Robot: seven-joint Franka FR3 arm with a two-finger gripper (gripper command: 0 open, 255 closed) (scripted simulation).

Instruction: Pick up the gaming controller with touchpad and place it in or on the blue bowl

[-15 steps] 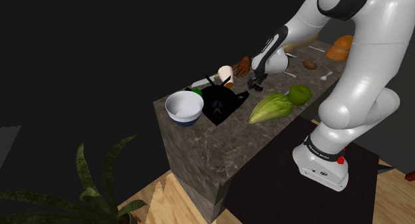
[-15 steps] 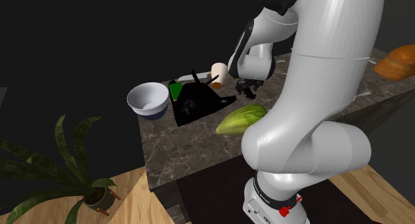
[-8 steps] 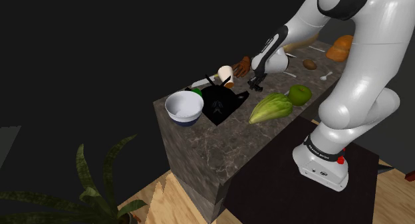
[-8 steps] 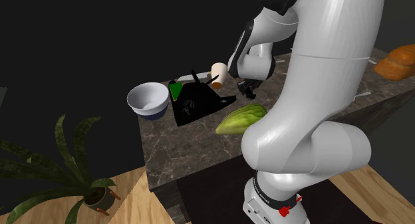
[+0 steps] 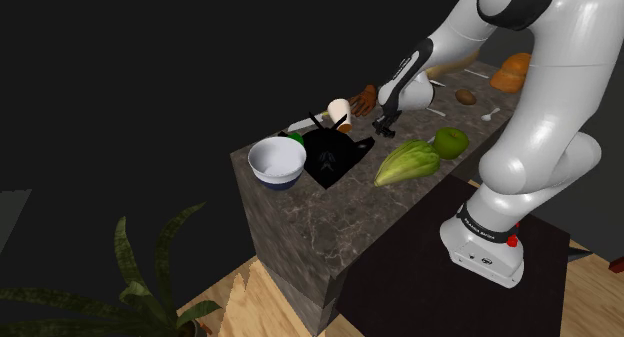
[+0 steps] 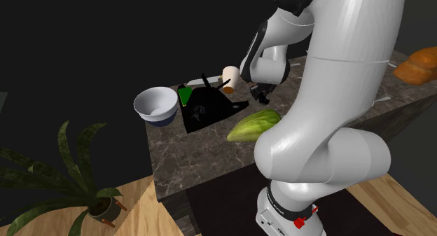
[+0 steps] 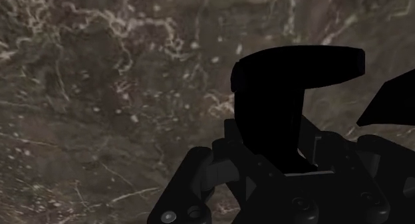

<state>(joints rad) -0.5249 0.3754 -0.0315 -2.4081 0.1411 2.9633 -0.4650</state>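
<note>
A white robot arm [image 5: 540, 135] leans over a dark, veined marble tabletop [image 5: 330, 225]. A pale green head of lettuce [image 5: 407, 162] lies near the tabletop's front edge. A round bowl, white inside and blue outside [image 5: 277, 161], stands at the corner, just beside the flat black gaming controller [image 5: 330, 157]. The black pincer [image 5: 384, 128] hangs low at the controller's side away from the bowl. I cannot tell whether it is spread or pinching.

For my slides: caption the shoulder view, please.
Gripper at edge of black gaming controller; bowl beside it on marbled counter.
</note>
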